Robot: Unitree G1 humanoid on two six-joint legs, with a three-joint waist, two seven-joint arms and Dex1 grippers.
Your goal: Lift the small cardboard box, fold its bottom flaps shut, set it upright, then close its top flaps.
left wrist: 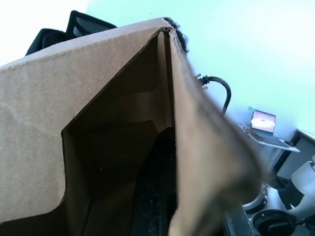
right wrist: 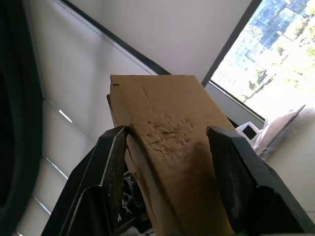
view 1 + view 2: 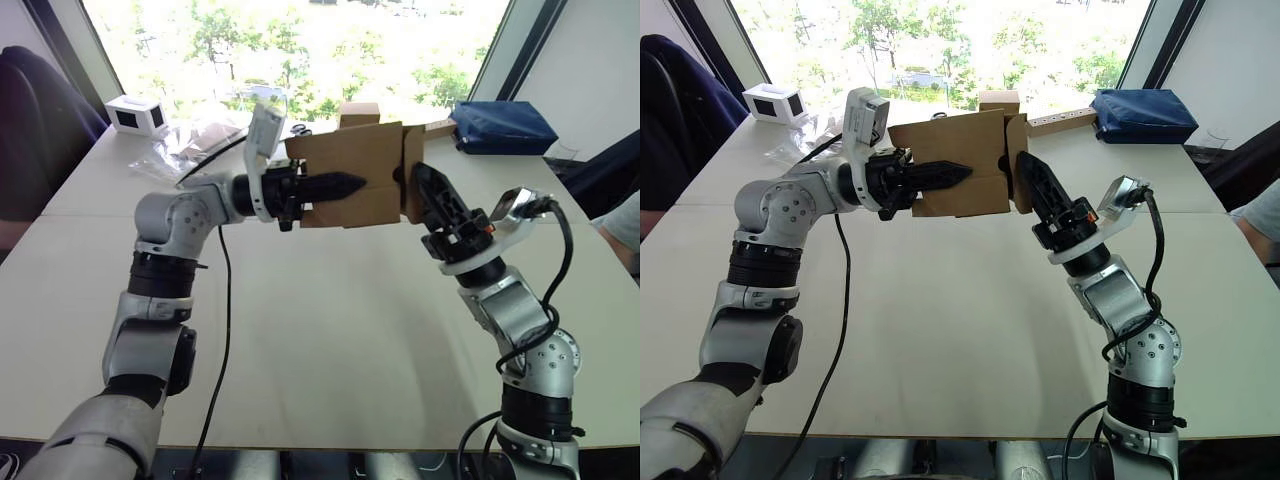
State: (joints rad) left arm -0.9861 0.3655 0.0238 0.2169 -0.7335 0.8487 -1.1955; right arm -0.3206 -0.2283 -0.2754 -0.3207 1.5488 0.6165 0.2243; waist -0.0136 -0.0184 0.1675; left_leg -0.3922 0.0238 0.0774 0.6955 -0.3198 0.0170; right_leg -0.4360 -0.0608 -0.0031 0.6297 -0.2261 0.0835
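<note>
The small cardboard box (image 3: 345,160) hangs above the bench (image 3: 330,320). The left gripper (image 3: 335,184) pinches its wall, fingers closed on it; the right gripper (image 2: 167,142) straddles its end, fingers part open.

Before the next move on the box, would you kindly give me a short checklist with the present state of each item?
1. The small cardboard box is lifted off the table: ok.
2. Left gripper has hold of the box, one finger against its front panel: ok.
3. Right gripper has a flap between its jaws; whether the fingers press on it: cannot tell.
4. Flap at the box's right end folded flat: not ok, it stands out from the box.
5. Table under the box free for setting down: ok.
</note>
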